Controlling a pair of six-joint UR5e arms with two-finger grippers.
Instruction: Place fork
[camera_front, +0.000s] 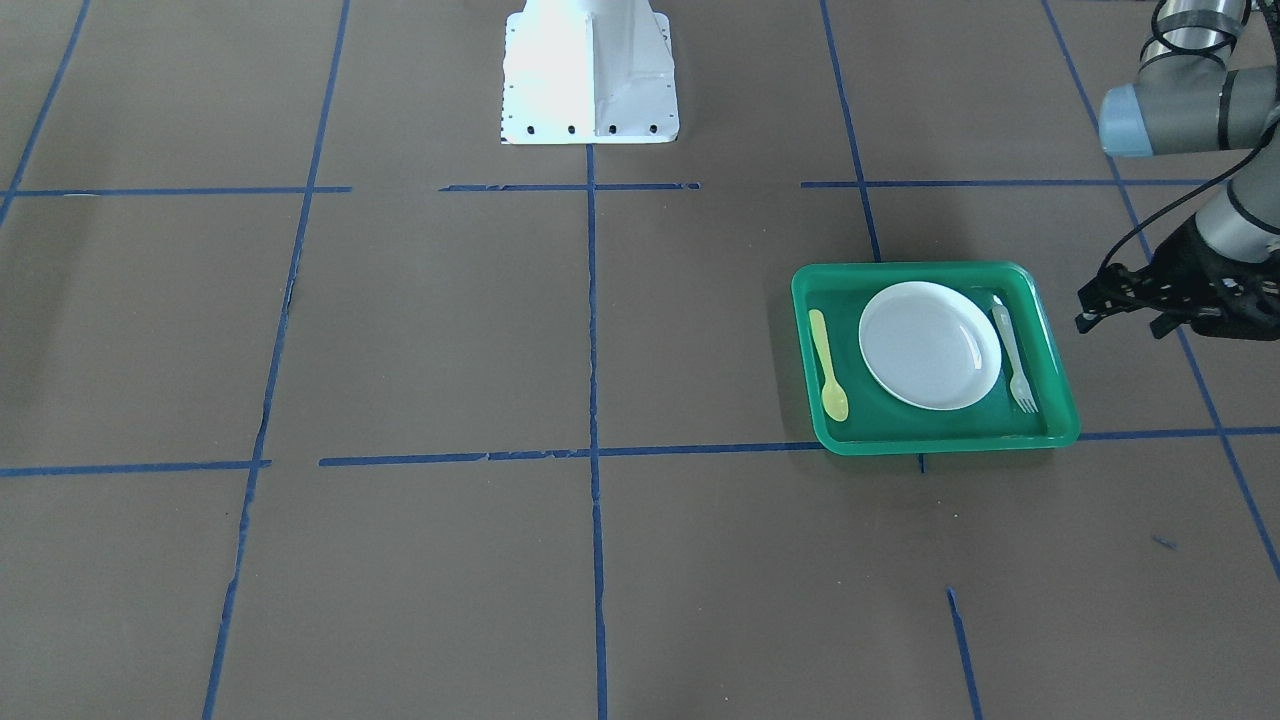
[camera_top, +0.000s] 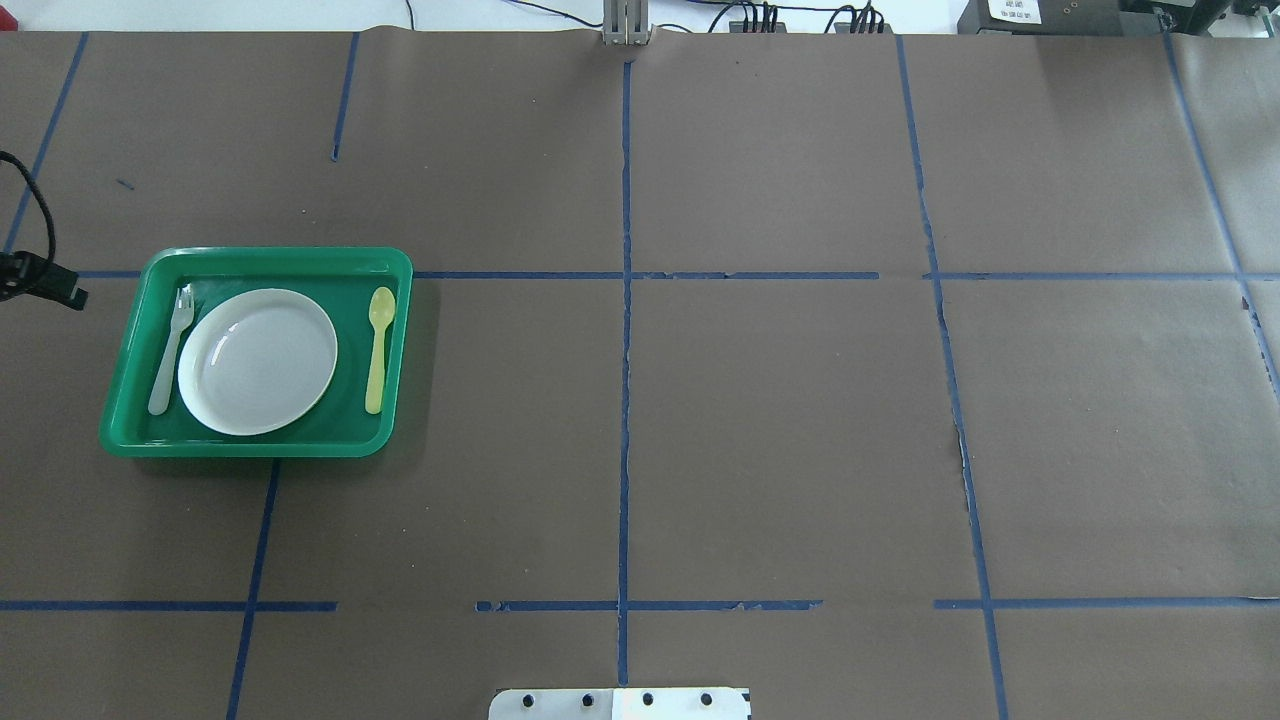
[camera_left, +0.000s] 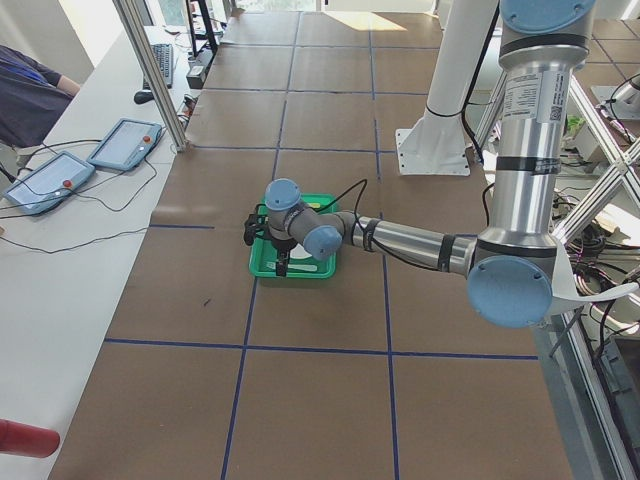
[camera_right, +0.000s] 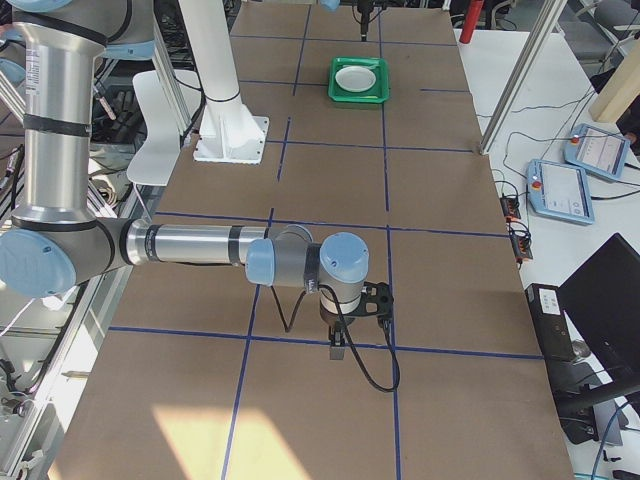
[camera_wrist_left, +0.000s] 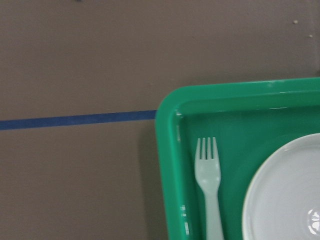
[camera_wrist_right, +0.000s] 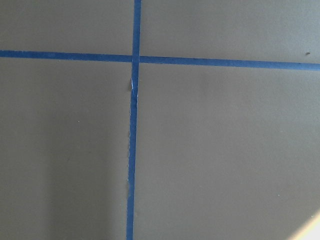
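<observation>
The pale translucent fork lies flat in the green tray, beside the white plate, tines towards the operators' side. It shows in the overhead view on the plate's left and in the left wrist view. My left gripper hangs just outside the tray's edge nearest the fork, fingers apart and empty. My right gripper is far off at the other end of the table, over bare paper. It is open.
A yellow spoon lies in the tray on the plate's other side. The white robot base stands at the table's robot side. Blue tape lines cross the brown paper.
</observation>
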